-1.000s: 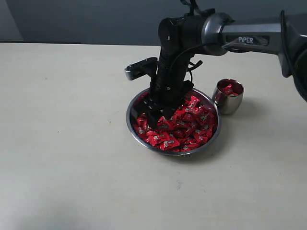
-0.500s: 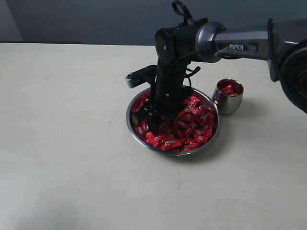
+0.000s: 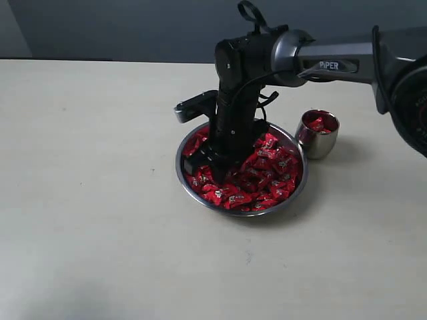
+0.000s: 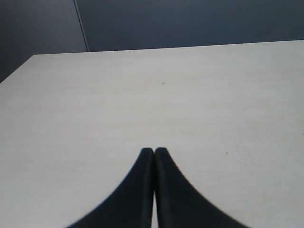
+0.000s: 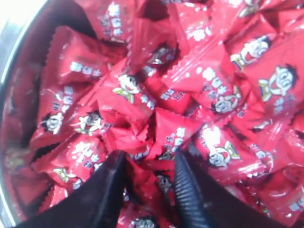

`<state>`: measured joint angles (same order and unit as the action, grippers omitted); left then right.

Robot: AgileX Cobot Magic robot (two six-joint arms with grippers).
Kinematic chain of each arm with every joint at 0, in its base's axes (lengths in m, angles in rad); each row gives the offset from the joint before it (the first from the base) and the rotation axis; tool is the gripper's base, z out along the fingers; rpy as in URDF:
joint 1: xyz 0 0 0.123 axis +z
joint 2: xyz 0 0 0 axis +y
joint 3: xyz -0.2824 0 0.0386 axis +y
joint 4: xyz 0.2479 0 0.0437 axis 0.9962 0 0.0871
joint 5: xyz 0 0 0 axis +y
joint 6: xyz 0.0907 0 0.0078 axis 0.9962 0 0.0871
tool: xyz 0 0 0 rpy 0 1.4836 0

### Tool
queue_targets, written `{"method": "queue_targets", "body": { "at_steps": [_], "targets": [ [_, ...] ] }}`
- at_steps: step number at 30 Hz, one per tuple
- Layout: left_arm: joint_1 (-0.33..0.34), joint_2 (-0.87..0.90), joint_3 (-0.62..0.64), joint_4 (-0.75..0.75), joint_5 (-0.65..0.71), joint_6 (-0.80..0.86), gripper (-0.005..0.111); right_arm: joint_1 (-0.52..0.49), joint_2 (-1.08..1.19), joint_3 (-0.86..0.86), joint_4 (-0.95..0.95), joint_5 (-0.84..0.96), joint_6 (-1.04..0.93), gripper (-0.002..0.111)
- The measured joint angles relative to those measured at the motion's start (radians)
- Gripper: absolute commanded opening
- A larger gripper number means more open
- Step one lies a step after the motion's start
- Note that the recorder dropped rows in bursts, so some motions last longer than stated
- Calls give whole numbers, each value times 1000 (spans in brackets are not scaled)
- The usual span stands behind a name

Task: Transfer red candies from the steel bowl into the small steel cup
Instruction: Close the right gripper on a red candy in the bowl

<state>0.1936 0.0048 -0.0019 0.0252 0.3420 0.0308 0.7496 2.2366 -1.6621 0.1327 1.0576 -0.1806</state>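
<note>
Your right gripper [image 5: 148, 189] is dug into the red candies [image 3: 270, 175] at the left of the steel bowl [image 3: 248, 213], jaws narrowly apart astride one, while just beyond on the right the small steel cup [image 3: 321, 147] holds a few, and your left gripper [image 4: 154, 153] is pinched closed.

A pale beige, matte table [image 3: 100, 247] fills most of the exterior frame, from the lower edge up to a straight far edge near the top. Behind it, across the top of the frame, stands a dark blue-grey wall [image 3: 133, 27], with a lighter grey panel [image 3: 10, 27] in the upper left corner. The left wrist view shows a thin seam [image 4: 80, 23] running down the wall and a small dark speck [image 4: 163, 83] on the table.
</note>
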Motion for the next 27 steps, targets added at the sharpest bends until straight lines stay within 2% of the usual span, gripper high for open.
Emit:
{"method": "queue_targets", "body": {
  "at_steps": [14,17,18,20,27],
  "targets": [
    [0,0,0,0,0,0,0,2,-20,0,-11,14,3,34],
    [0,0,0,0,0,0,0,2,-20,0,-11,25,3,25],
    [0,0,0,0,0,0,0,2,-20,0,-11,27,3,13],
    [0,0,0,0,0,0,0,2,-20,0,-11,28,3,-1],
    [0,0,0,0,0,0,0,2,-29,0,-44,32,3,-1]
  ]
}}
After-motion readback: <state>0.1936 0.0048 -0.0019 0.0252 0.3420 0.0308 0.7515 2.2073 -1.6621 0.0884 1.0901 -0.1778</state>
